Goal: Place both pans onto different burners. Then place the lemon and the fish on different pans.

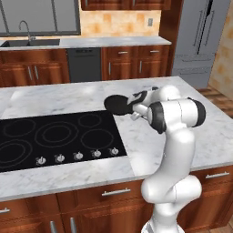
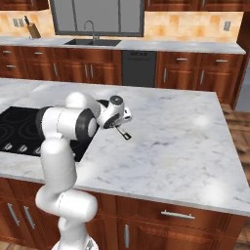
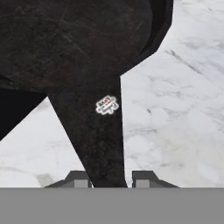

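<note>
A black pan (image 1: 117, 103) lies on the marble counter just right of the cooktop (image 1: 54, 136). Its dark handle (image 3: 94, 131) points toward me. My gripper (image 3: 113, 180) is low over that handle, with one fingertip on each side of it. The left fingertip (image 3: 81, 179) is against the handle, and a thin gap shows at the other one. In the right base view the handle's end (image 2: 123, 133) sticks out below the hand (image 2: 117, 122). The nearest burners (image 1: 89, 119) are bare grey rings. The lemon and the fish are out of view.
Silver knobs (image 1: 78, 155) line the cooktop's front edge. Wide marble counter (image 2: 185, 136) spreads to the right of the pan. A sink (image 2: 93, 41) and a dishwasher sit along the back wall, and a fridge (image 1: 200, 41) stands at the far right.
</note>
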Controlling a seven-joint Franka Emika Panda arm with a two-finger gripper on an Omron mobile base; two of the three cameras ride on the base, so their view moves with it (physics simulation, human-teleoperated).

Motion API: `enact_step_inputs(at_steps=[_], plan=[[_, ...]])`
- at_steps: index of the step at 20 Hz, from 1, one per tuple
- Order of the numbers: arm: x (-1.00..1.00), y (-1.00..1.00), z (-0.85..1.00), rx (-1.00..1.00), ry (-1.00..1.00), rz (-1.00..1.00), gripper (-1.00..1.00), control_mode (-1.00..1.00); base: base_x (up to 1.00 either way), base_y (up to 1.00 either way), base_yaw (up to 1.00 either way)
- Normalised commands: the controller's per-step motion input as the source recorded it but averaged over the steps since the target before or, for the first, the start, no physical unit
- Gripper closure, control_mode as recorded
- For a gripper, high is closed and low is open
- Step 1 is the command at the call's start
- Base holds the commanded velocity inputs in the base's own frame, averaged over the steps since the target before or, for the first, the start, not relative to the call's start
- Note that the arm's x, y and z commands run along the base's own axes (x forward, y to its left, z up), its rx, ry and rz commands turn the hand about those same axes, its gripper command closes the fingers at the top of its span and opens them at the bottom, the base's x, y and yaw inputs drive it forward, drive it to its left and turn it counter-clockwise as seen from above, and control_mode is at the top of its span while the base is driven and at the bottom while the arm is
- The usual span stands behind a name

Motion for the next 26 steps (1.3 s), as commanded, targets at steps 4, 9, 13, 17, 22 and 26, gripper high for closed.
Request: enact_step_inputs(at_steps=[4, 9, 13, 17, 22, 26], plan=[[-0.38, 0.04, 0.27, 0.02, -0.03, 0.09, 1.00, -1.00, 0.00, 0.00, 0.00], [-0.31, 0.06, 0.36, 0.03, 0.00, 0.01, 1.00, -1.00, 0.00, 0.00, 0.00], [-0.35, 0.16, 0.12, 0.07, 0.01, 0.00, 1.00, -1.00, 0.00, 0.00, 0.00], [-0.38, 0.16, 0.03, 0.03, 0.05, 0.00, 1.00, -1.00, 0.00, 0.00, 0.00], [-0.43, 0.10, 0.02, 0.02, 0.06, 0.00, 1.00, -1.00, 0.00, 0.00, 0.00], [-0.17, 0.00, 0.17, 0.00, 0.01, 0.01, 1.00, -1.00, 0.00, 0.00, 0.00]])
